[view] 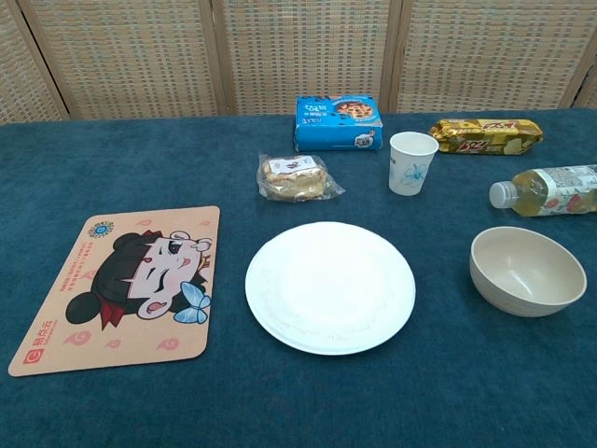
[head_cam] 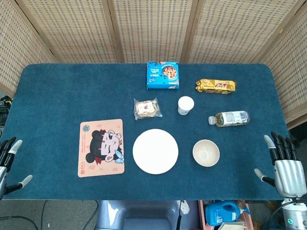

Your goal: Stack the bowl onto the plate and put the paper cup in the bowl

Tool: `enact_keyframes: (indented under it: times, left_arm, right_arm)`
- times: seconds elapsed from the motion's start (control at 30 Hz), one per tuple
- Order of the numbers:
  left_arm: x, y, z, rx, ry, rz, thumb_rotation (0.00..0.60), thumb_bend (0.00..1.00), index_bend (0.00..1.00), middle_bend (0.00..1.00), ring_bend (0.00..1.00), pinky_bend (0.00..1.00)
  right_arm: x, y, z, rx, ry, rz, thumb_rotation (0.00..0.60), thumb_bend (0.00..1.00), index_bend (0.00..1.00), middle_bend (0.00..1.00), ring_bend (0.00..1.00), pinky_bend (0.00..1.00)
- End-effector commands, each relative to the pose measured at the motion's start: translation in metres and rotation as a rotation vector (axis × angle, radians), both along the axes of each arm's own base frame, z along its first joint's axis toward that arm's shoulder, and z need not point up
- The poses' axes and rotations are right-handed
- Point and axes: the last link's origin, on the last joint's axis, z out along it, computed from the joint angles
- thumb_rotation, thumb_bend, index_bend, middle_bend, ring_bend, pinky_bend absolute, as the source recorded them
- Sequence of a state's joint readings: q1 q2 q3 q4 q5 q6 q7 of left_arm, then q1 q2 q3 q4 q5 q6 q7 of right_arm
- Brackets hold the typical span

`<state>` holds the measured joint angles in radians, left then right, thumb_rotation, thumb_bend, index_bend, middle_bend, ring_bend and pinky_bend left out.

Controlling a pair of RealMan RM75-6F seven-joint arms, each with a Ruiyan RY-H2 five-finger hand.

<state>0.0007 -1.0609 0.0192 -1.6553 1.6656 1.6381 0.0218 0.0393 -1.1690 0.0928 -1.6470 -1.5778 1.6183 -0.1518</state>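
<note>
Nothing of the task is done yet. The plate (head_cam: 155,151) is seen bare at lower centre, the bowl (head_cam: 206,153) apart to its right, the paper cup (head_cam: 185,105) upright above them. The left hand (head_cam: 8,160) and right hand (head_cam: 285,165) are held released, fingers spread, at the frame's edges.

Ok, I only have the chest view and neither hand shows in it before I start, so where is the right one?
Observer: The right hand is just off the right edge of the dark blue table, fingers apart, holding nothing.
Operator: And the left?
Observer: The left hand is at the left edge, also empty and partly cut off by the frame.
Operator: Which is nearer the cream round bowl?
Observer: The right hand; the cream round bowl sits between it and the white round plate.
</note>
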Motion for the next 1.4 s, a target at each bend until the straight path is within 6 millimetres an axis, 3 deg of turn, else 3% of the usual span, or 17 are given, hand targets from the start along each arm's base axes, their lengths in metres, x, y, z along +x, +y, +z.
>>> enact_keyframes:
  times: [0.03, 0.37, 0.6, 0.73, 1.1, 1.27, 1.4]
  left_arm:
    - [0.0, 0.0, 0.0, -0.001, 0.001, 0.001, 0.6, 0.0, 0.0, 0.0, 0.0, 0.0]
    - [-0.001, 0.001, -0.001, -0.004, 0.002, 0.007, 0.6, 0.0, 0.0, 0.0, 0.0, 0.0]
    - [-0.001, 0.005, 0.0, 0.003, -0.001, 0.016, 0.6, 0.0, 0.0, 0.0, 0.0, 0.0]
    - [-0.002, 0.005, 0.001, 0.012, 0.0, 0.025, 0.6, 0.0, 0.0, 0.0, 0.0, 0.0]
    - [-0.007, 0.013, 0.002, 0.011, -0.008, 0.064, 0.6, 0.0, 0.0, 0.0, 0.0, 0.0]
    - [-0.007, 0.013, 0.003, 0.014, -0.014, 0.062, 0.6, 0.0, 0.0, 0.0, 0.0, 0.0]
    - [-0.007, 0.013, 0.004, 0.014, -0.017, 0.061, 0.6, 0.0, 0.0, 0.0, 0.0, 0.0]
  right_arm:
    - [0.0, 0.0, 0.0, 0.002, 0.001, -0.001, 0.6, 0.0, 0.0, 0.0, 0.0, 0.0]
    - [0.002, -0.007, -0.012, 0.063, 0.023, 0.008, 0.6, 0.0, 0.0, 0.0, 0.0, 0.0]
    - [0.006, -0.027, -0.063, 0.352, 0.145, 0.118, 0.6, 0.0, 0.0, 0.0, 0.0, 0.0]
    - [0.015, -0.032, -0.086, 0.491, 0.119, 0.19, 0.6, 0.0, 0.04, 0.0, 0.0, 0.0]
    - [0.027, -0.06, -0.128, 0.56, 0.205, 0.272, 0.6, 0.0, 0.13, 0.0, 0.0, 0.0]
    - [0.027, -0.07, -0.141, 0.583, 0.222, 0.251, 0.6, 0.07, 0.25, 0.0, 0.0, 0.0]
    - [0.024, -0.074, -0.145, 0.587, 0.227, 0.235, 0.6, 0.25, 0.4, 0.0, 0.0, 0.0]
